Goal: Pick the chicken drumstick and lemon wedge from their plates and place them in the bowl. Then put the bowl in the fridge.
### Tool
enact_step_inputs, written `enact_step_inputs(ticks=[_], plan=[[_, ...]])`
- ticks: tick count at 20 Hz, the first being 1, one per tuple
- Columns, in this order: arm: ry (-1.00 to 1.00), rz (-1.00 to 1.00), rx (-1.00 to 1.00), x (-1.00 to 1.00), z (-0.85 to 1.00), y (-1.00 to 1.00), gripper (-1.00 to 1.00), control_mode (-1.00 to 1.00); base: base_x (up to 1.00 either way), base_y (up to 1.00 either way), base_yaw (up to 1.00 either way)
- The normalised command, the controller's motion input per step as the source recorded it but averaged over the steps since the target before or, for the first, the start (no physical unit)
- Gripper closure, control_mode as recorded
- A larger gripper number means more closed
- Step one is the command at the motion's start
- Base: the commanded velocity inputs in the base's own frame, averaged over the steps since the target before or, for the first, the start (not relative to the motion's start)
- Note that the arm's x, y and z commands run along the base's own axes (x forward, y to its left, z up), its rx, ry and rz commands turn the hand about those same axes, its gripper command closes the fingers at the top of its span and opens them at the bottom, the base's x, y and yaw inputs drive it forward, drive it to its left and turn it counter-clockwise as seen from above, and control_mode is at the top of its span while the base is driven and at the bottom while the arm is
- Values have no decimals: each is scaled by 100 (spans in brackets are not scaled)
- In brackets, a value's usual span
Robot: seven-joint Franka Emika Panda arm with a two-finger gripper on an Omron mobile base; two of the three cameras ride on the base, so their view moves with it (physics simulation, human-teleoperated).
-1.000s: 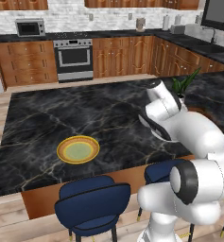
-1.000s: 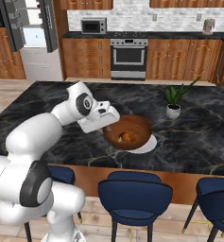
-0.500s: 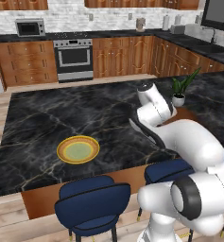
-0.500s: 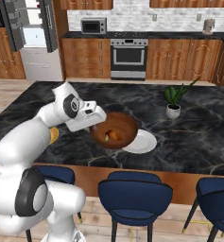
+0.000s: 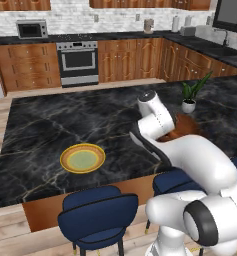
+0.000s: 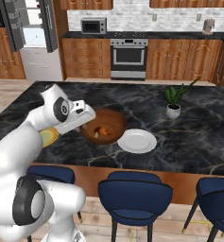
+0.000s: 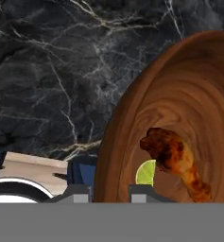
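Note:
My gripper (image 7: 109, 194) is shut on the left rim of the reddish-brown wooden bowl (image 7: 179, 108), one finger inside and one outside. The brown chicken drumstick (image 7: 176, 160) and the small yellow-green lemon wedge (image 7: 145, 173) both lie inside it. From the right base view, the gripper (image 6: 87, 121) holds the bowl (image 6: 106, 124) over the island, just left of the bare white plate (image 6: 137, 141). The yellow-rimmed plate (image 5: 82, 159) with its green centre lies bare at the island's left. The bowl (image 5: 187, 125) peeks out behind the arm. The fridge (image 6: 35, 56) stands with its door swung wide at the far left.
A potted plant (image 6: 173, 101) stands on the island at the right. Blue stools (image 6: 134, 194) line the near edge. A steel oven (image 6: 128, 56) and a black microwave (image 6: 93, 25) sit along the back wall, across a strip of wooden floor.
The arm has swung left across the island, carrying the bowl with it away from the white plate. The jaws have kept the same grip.

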Motion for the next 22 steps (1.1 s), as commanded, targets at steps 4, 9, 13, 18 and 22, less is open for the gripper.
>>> enact_step_inputs(ticks=[4,9,13,18,22], plan=[[-2,52,0,-12,0,7,100,-100,0,0,0],[-7,57,-3,-18,-2,11,100,-100,0,0,0],[-9,56,-1,-14,0,5,100,-100,0,0,0],[-15,52,-8,-17,0,2,100,-100,0,0,0],[-13,35,-18,-5,-1,2,100,-100,0,0,0]])
